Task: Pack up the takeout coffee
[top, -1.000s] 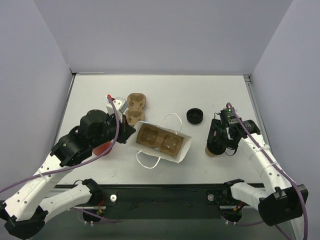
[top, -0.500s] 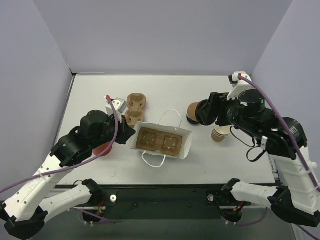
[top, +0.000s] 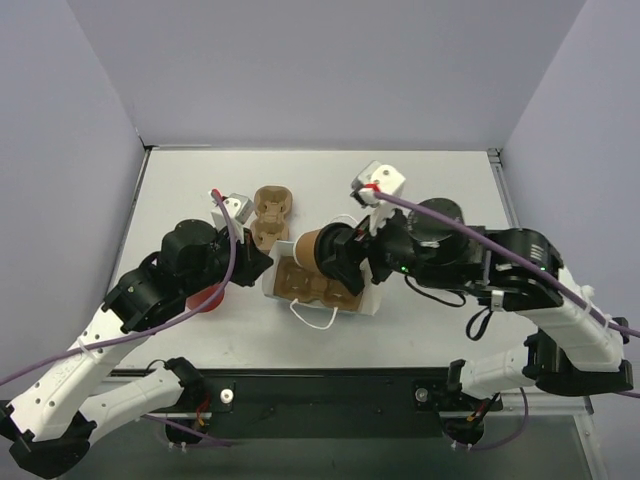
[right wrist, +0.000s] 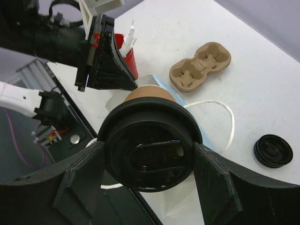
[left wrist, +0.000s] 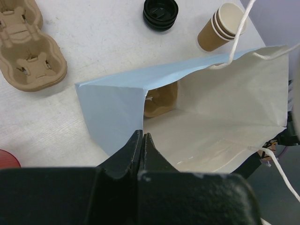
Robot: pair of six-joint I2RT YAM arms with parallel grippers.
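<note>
My right gripper point(top: 335, 258) is shut on the brown kraft cup point(top: 312, 247) with a black lid point(right wrist: 150, 145) and holds it tilted above the open mouth of the light blue bag point(top: 370, 297). In the right wrist view the fingers point(right wrist: 79, 180) clamp the lid's sides. A pulp tray point(top: 298, 284) lies inside the bag and also shows in the left wrist view point(left wrist: 161, 99). My left gripper point(top: 262, 266) is shut on the bag's left rim point(left wrist: 117, 108), holding it open. The red cup point(top: 207, 297) stands left of the bag, by the left wrist.
A second pulp tray point(top: 268, 215) lies behind the bag on the table point(top: 440, 180). A stack of black lids point(left wrist: 160, 13) and a stack of kraft cups point(left wrist: 220, 33) sit beyond the bag on the right. The bag's white handles point(top: 312, 315) loop outward.
My right arm lifted the lidded brown cup from the table's right side and carried it left, over the bag. My left gripper kept its hold on the bag rim.
</note>
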